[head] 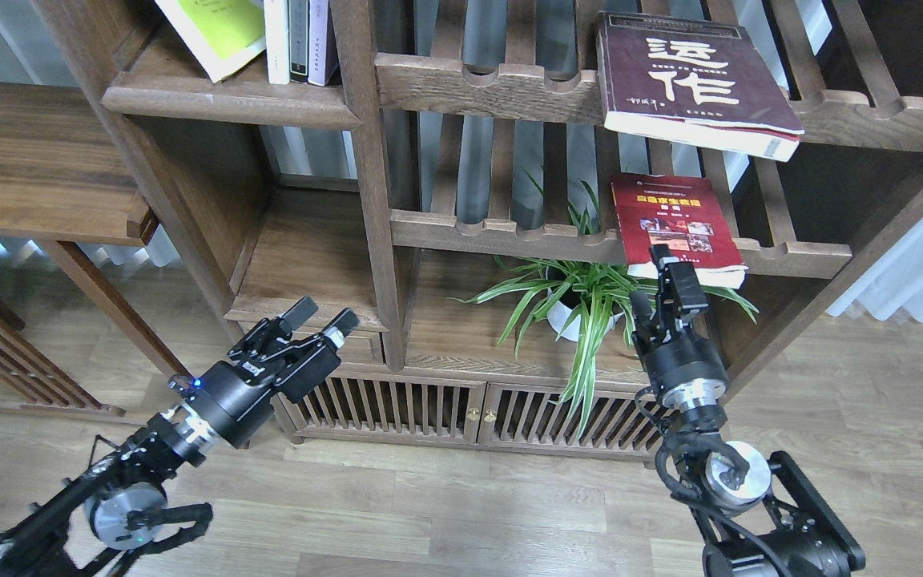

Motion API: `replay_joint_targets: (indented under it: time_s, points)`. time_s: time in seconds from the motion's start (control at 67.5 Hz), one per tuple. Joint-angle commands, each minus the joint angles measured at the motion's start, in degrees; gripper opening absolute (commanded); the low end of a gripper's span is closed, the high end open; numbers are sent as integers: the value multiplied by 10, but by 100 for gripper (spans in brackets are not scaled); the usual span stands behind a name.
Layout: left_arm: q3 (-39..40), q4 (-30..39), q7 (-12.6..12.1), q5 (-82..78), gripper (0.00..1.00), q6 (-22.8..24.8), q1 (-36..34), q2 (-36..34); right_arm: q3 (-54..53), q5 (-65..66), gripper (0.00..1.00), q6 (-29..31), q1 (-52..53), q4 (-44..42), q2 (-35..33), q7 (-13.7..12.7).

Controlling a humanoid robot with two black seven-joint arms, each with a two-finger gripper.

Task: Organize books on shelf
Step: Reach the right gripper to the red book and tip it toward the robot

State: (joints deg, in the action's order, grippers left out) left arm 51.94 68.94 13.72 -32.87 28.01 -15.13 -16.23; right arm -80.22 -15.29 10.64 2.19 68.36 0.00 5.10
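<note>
Head view: right gripper's fingers (pixel 674 276) overlap the red book's (pixel 674 220) front edge

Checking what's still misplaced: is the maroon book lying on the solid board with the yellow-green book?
No, the maroon book lies on a slatted rack at upper right, while the yellow-green book leans on the solid board at upper left.

Maroon book (pixel 690 76) — "运作".

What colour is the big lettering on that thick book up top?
White, on the maroon book, clearest in the head view.
</note>
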Motion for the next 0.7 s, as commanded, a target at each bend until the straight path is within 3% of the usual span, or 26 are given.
replay_joint_targets:
  time_s: [0.0, 0.207, 0.296, 0.43, 0.593, 0.682]
  points:
    - [-1, 3, 1, 0, 100, 0, -16, 2, 0, 1, 98, -1, 1, -15, 0, 0]
    - [-1, 11, 0, 1, 100, 0, -23, 4, -19, 1, 98, -8, 43, -58, 0, 0]
    - [-8, 13, 0, 0, 100, 0, -21, 4, -20, 1, 98, -46, 47, -60, 0, 0]
    - [-25, 19, 0, 0, 100, 0, -21, 1, -26, 1, 95, -57, 47, -71, 0, 0]
    - [-48, 22, -1, -1, 100, 0, -21, 1, -69, 1, 81, -58, 60, -115, 0, 0]
    - [-54, 21, -1, -3, 100, 0, -21, 1, -74, 1, 79, -58, 68, -116, 0, 0]
